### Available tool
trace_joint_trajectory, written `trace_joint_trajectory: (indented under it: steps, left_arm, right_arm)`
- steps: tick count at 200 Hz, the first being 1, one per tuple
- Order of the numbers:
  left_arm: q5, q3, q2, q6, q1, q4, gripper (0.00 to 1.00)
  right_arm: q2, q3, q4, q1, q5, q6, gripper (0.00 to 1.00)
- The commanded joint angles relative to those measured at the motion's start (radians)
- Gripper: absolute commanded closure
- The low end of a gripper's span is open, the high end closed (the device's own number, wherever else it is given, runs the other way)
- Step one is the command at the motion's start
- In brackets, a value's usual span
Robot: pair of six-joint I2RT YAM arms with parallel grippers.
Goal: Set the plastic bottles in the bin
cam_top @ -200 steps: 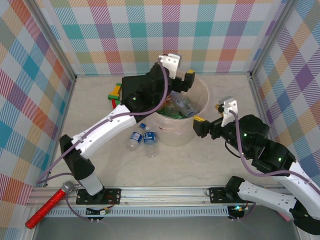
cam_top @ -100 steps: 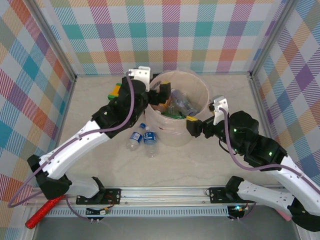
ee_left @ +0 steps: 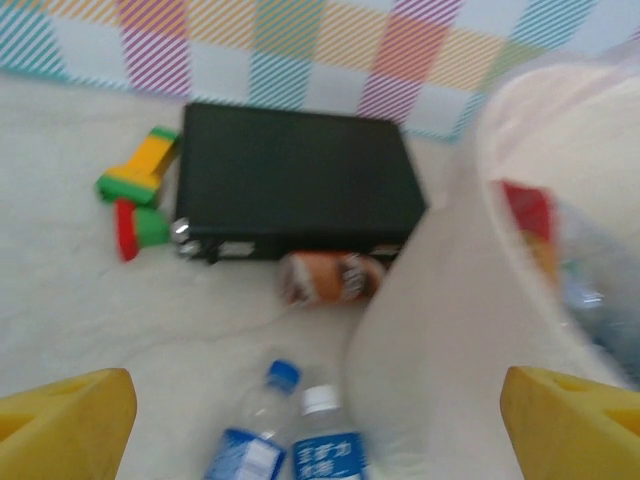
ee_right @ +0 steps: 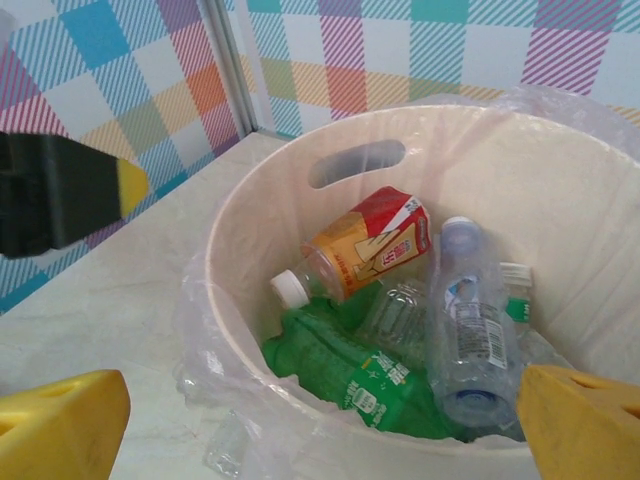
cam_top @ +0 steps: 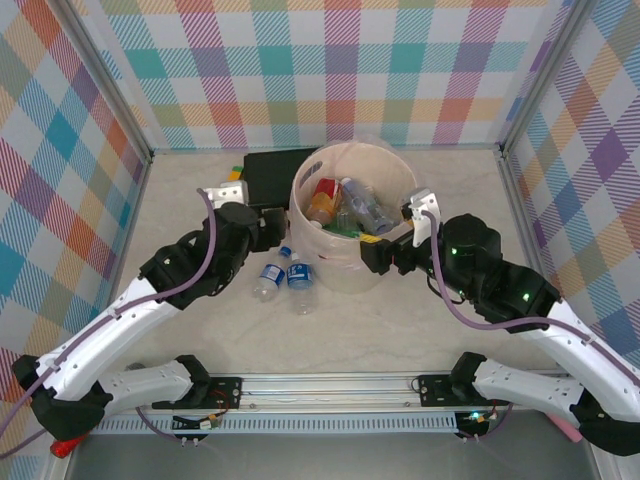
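Clear plastic, blue label: blue-capped bottle point(ee_left: 255, 440) on table point(ee_left: 100, 300) under my left gripper point(ee_left: 318, 425), jaws wide, empty. Pinch across body, miss white-capped bottle point(ee_left: 328, 450) just beside. Further: brown-labelled bottle point(ee_left: 325, 278) by black box point(ee_left: 295, 180). Bin point(ee_left: 420, 330) at right, rim high: lift well before release.

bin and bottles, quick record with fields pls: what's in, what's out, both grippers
bin: large round beige bucket with clear plastic liner
inside: orange-red labelled bottle, green plastic bottle, clear pale-capped bottle, others too
on table: blue-capped clear bottle, white-capped clear bottle, orange-labelled bottle lying by black rectangular box
left gripper: open, empty, left of bin
right gripper: open, empty, right of bin
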Motion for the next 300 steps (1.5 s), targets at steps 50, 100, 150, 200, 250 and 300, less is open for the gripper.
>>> trace_joint_trajectory:
  steps: [50, 100, 150, 200, 250, 300]
  left_arm:
    - [0.303, -0.102, 0.046, 0.004, 0.227, -0.167, 0.14]
    - [0.461, -0.074, 0.237, 0.095, 0.324, -0.195, 0.18]
    - [0.547, -0.005, 0.472, 0.161, 0.335, -0.195, 0.26]
    - [0.583, 0.052, 0.647, 0.203, 0.335, -0.205, 0.28]
    - [0.573, 0.046, 0.730, 0.234, 0.335, -0.214, 0.30]
    - [0.572, 0.042, 0.785, 0.247, 0.335, -0.218, 0.29]
  right_arm:
    - [0.024, 0.061, 0.018, 0.007, -0.073, -0.006, 0.01]
    - [0.006, 0.057, 0.017, 0.005, -0.091, -0.021, 0.01]
    - [-0.049, 0.020, 0.023, 0.007, -0.082, -0.029, 0.01]
    - [-0.102, -0.010, 0.020, 0.007, -0.067, -0.037, 0.01]
    - [-0.098, -0.024, 0.022, 0.006, -0.064, -0.048, 0.01]
    - [-0.079, -0.029, 0.045, 0.007, -0.071, -0.049, 0.01]
